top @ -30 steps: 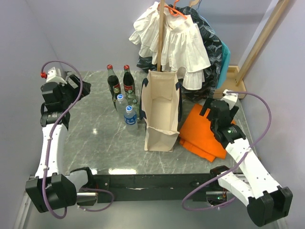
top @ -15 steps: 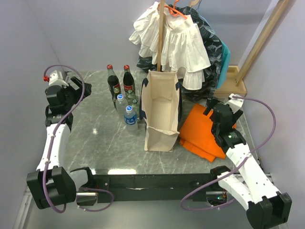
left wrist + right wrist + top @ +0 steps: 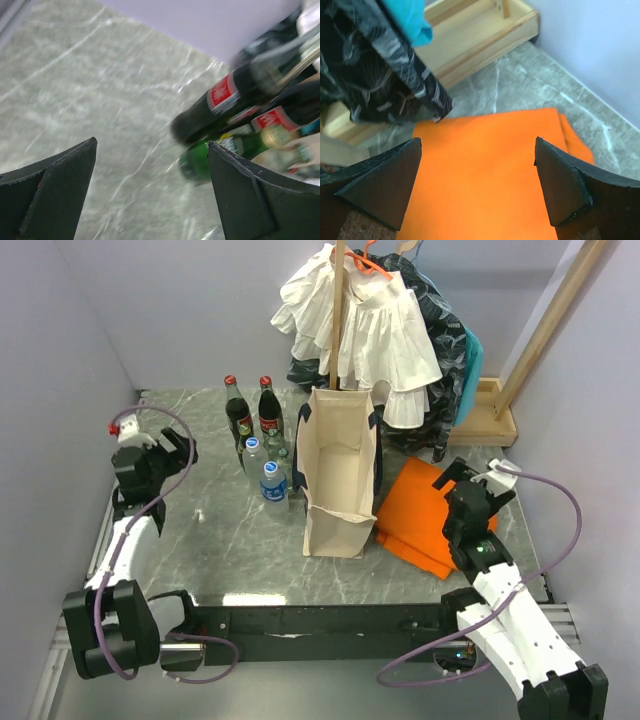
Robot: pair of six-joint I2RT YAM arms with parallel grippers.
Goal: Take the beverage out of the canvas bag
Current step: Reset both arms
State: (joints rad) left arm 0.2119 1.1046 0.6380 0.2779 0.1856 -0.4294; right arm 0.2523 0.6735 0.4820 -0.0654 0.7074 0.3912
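Presently left tool (image 3: 152, 145) apart, empty, left of bottles (image 3: 262, 455); right tool (image 3: 477, 142) apart over orange cloth (image 3: 425, 515); bag (image 3: 335, 480) upright between.

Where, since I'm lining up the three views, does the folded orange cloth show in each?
Top external: the orange cloth lies on the table just right of the canvas bag.
Left wrist: not in it.
Right wrist: the orange cloth fills the lower middle.
Shared landmark: the grey marble table, seen in all three.
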